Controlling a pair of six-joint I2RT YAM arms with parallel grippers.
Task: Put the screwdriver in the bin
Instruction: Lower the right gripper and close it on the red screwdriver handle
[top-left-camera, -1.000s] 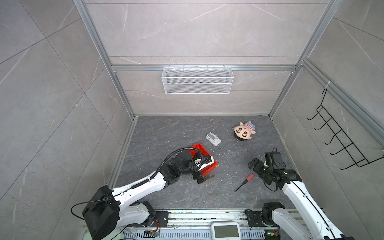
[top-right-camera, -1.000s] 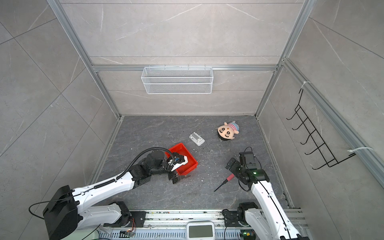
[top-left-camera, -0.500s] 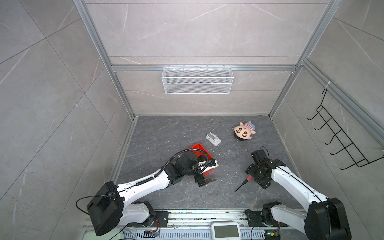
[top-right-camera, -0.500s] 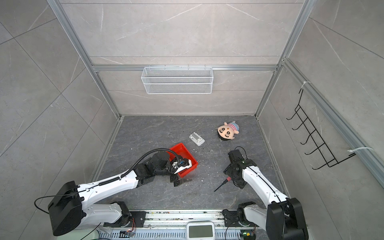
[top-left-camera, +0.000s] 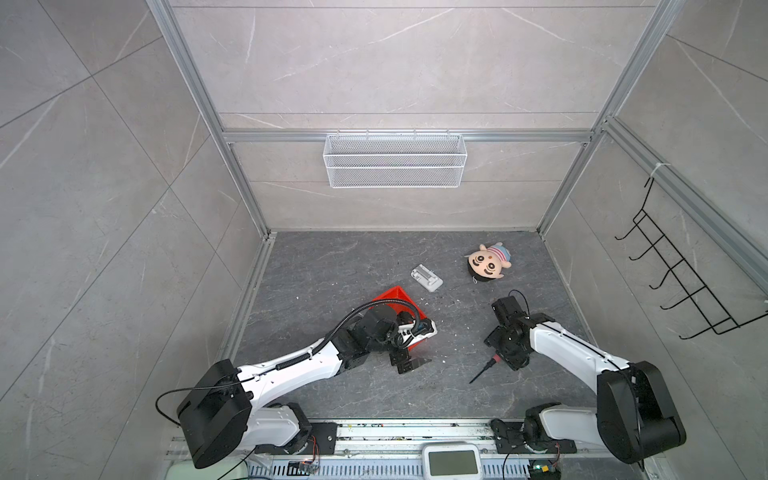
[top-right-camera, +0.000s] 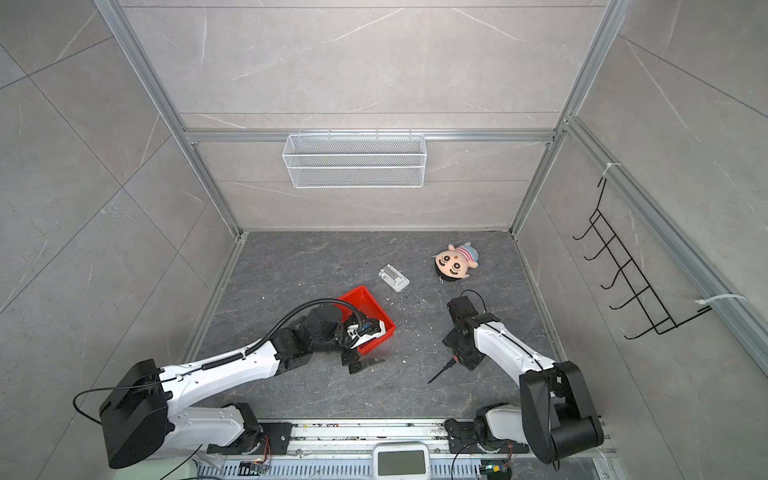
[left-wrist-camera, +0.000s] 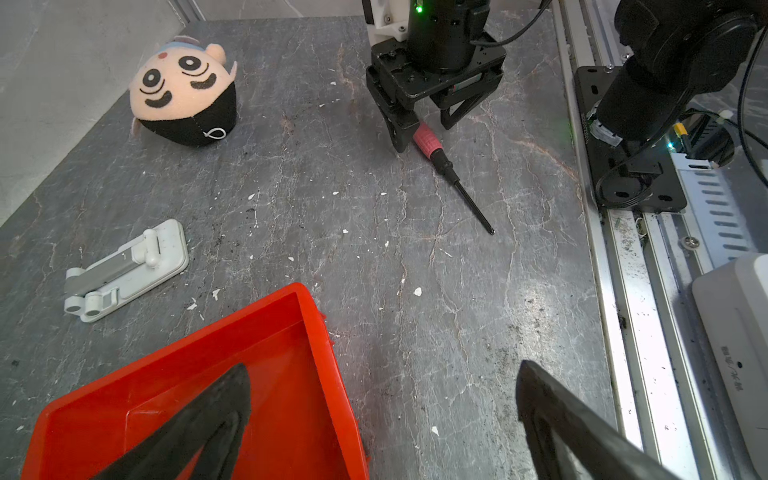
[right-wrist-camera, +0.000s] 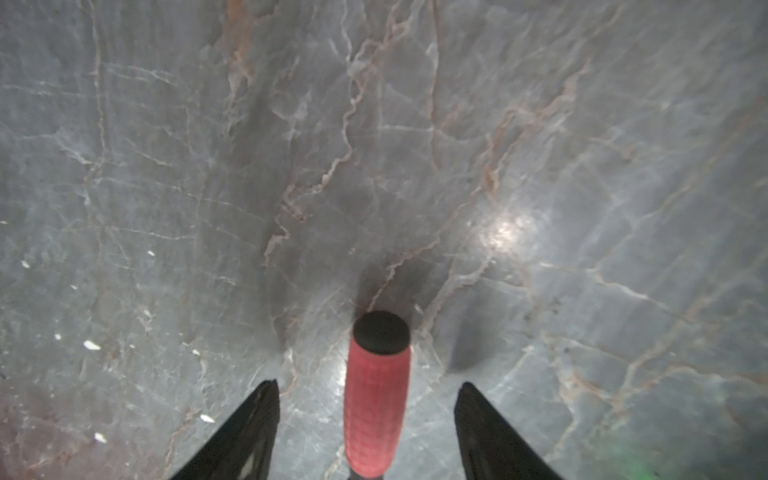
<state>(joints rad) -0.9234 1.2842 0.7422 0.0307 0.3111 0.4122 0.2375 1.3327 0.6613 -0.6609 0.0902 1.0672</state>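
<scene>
Right tool (right-wrist-camera: 366, 384) dropped astride small red-handled screwdriver (left-wrist-camera: 427, 141), jaws apart, unclamped; I fear lopsided closing rolls it farther from shallow red plastic bin (left-wrist-camera: 328, 374). Left tool (left-wrist-camera: 382, 370) wide apart.

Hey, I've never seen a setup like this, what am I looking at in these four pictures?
The left arm and right arm are white robot arms at a grey table, each ending in a black two-fingered gripper. Two pictures look down on the whole scene; two come from cameras on the wrists. On the table lie a red bin, a screwdriver, a doll head and a grey-white block. A wire basket hangs on the back wall. Nothing is held: the right gripper is open astride the screwdriver's red handle, gaps on both sides; the left gripper is open at the bin's edge.
</scene>
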